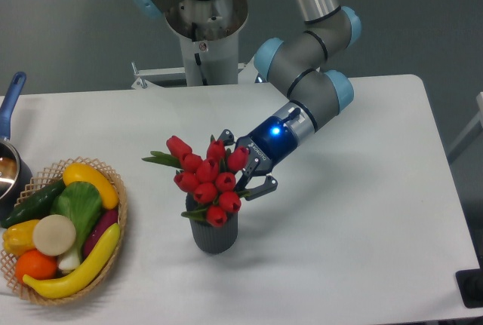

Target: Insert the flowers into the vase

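Observation:
The bunch of red tulips (205,178) with green leaves stands with its stems down in the dark grey ribbed vase (215,236) near the middle of the table. The buds spread wider than the vase's mouth and lean up to the left. My gripper (246,160) is right beside the bunch, on its upper right side. Its jaws are spread apart, both fingertips hidden under the buds. The stems below the buds lie between the fingers, and I see no grip on them. The stem ends are hidden inside the vase.
A wicker basket (113,189) of produce with bananas, a cucumber and an orange sits at the front left. A pot with a blue handle (13,91) is at the left edge. The robot's base (205,31) stands behind the table.

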Motion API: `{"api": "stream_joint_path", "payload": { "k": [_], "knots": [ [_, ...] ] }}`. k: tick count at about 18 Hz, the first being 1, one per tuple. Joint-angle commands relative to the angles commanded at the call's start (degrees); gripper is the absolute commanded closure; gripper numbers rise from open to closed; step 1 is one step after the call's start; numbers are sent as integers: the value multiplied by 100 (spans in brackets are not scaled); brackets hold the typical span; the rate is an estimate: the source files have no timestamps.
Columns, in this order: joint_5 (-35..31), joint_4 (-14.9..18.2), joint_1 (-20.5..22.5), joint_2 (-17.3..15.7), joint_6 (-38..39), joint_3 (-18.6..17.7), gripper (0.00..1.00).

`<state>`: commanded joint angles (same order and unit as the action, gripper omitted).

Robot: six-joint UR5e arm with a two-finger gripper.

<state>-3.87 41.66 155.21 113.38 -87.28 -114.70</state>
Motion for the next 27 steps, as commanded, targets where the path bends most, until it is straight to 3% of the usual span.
{"api": "stream_joint_path", "payload": {
  "k": [6, 8, 12, 14, 19, 23, 27],
  "knots": [
    [-131, -9, 96, -26, -35, -9, 0],
    [-683, -9, 237, -184, -35, -9, 0],
    [-1124, -9, 597, -658, -26, 70, 0],
    [-1448, 17, 921, -948, 35, 254, 0],
    [-2275, 18, 1520, -1046, 501, 1220, 0],
    [-2897, 26, 1915, -1168, 501, 1678, 0],
    [-3831, 70, 2030, -1318, 483, 1740, 0]
  ]
}}
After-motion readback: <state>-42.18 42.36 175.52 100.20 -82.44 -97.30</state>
